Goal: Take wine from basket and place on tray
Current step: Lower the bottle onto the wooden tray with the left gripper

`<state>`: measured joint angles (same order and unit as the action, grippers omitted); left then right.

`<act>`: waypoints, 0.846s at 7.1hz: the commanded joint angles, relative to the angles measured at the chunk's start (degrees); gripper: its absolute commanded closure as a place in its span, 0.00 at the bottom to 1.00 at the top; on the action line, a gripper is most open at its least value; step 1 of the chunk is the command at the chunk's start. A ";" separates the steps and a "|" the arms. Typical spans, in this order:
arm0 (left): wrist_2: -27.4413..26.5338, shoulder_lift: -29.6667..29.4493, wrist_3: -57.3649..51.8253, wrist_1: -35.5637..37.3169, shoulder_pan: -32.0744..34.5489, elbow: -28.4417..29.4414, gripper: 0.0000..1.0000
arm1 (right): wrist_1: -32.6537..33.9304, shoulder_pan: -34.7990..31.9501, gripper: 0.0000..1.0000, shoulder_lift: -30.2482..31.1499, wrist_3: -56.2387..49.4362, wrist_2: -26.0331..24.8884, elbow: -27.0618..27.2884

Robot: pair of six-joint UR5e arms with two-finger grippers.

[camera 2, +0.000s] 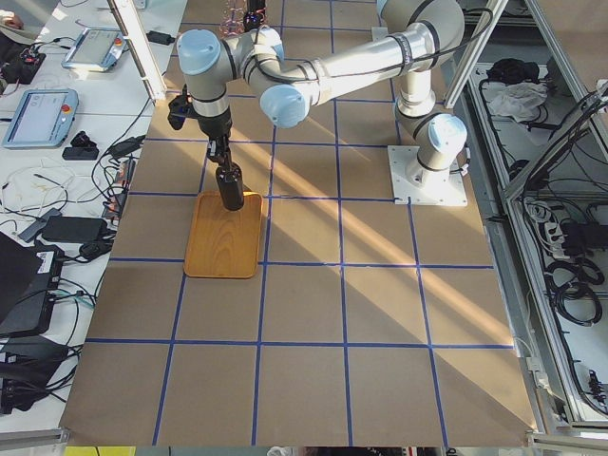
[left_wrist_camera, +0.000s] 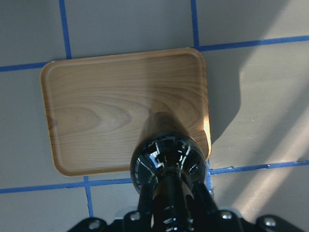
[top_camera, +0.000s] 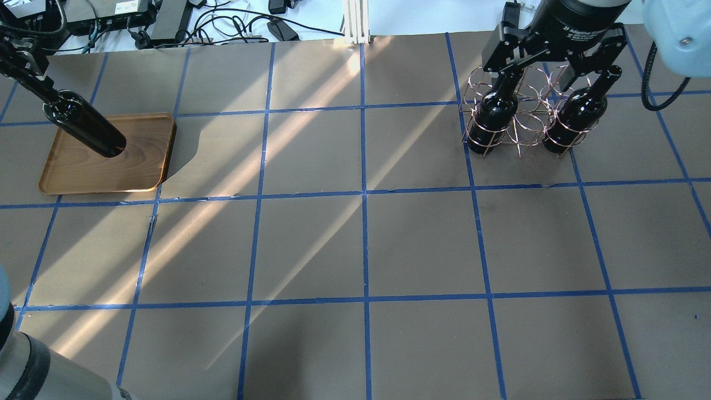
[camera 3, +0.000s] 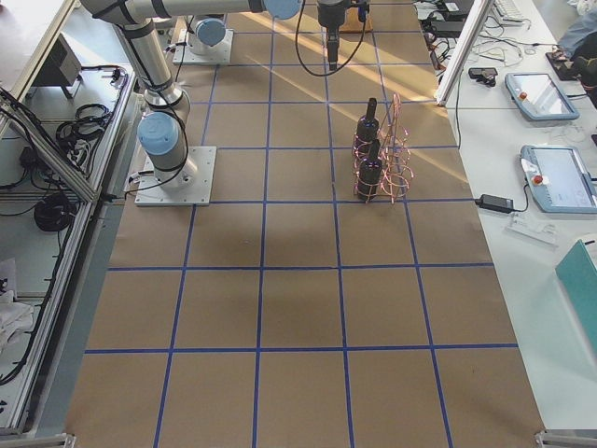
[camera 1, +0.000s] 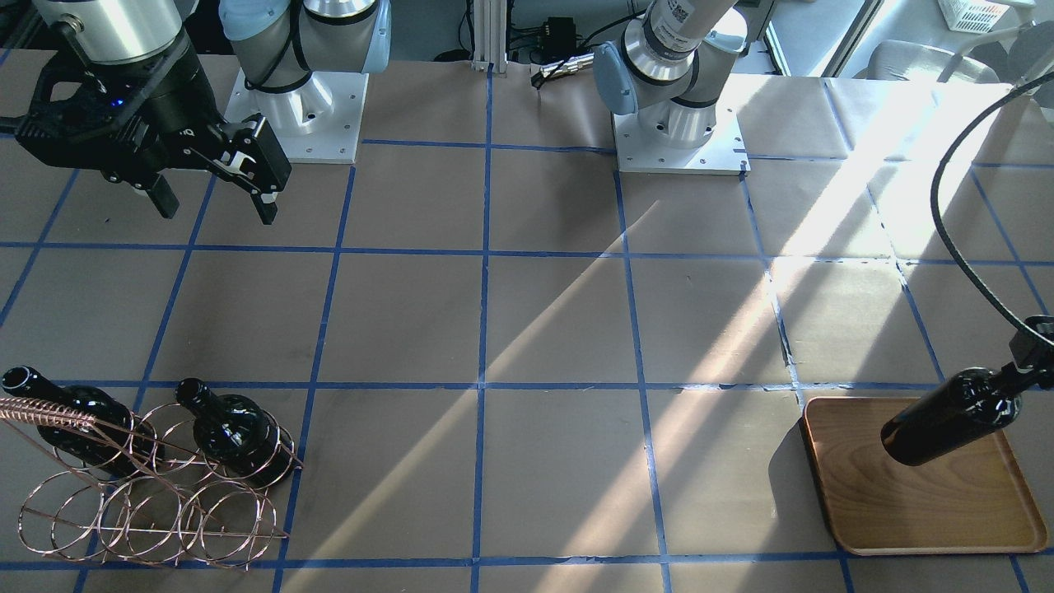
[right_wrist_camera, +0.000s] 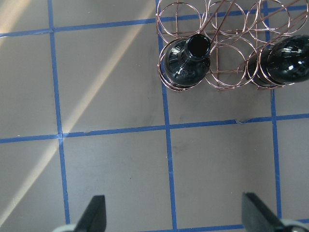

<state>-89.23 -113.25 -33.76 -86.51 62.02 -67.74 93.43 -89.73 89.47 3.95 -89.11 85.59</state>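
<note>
My left gripper [camera 1: 1029, 362] is shut on the neck of a near-black wine bottle [camera 1: 947, 428] and holds it upright, base down, over the wooden tray [camera 1: 922, 502]. The left wrist view looks down the bottle [left_wrist_camera: 169, 159] onto the tray [left_wrist_camera: 106, 111]; I cannot tell whether the base touches it. The copper wire basket [top_camera: 519, 119] stands at the far right with two more bottles [top_camera: 491, 119] [top_camera: 577, 119] upright in its rings. My right gripper [top_camera: 555, 58] hangs open and empty, high above the basket; the basket [right_wrist_camera: 217, 53] shows beyond its fingertips [right_wrist_camera: 94, 215].
Brown paper with a blue tape grid covers the table [top_camera: 361, 244]. The two arm bases [camera 1: 679, 123] [camera 1: 300, 107] sit at the robot's edge. Cables and devices [top_camera: 166, 22] lie beyond the far edge. Sunlight streaks cross the left half.
</note>
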 commanded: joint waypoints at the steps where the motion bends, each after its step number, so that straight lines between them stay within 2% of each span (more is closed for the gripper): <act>1: 0.19 -3.11 -3.67 3.70 -2.76 0.15 1.00 | 0.00 0.00 0.00 0.01 0.00 0.07 0.02; 6: 0.28 -4.88 -3.95 6.27 -2.87 -0.11 1.00 | 0.00 0.00 0.00 0.01 0.00 0.07 0.02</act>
<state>-89.00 -118.05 -37.62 -80.35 59.17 -67.76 93.49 -89.74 89.47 3.96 -88.97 85.61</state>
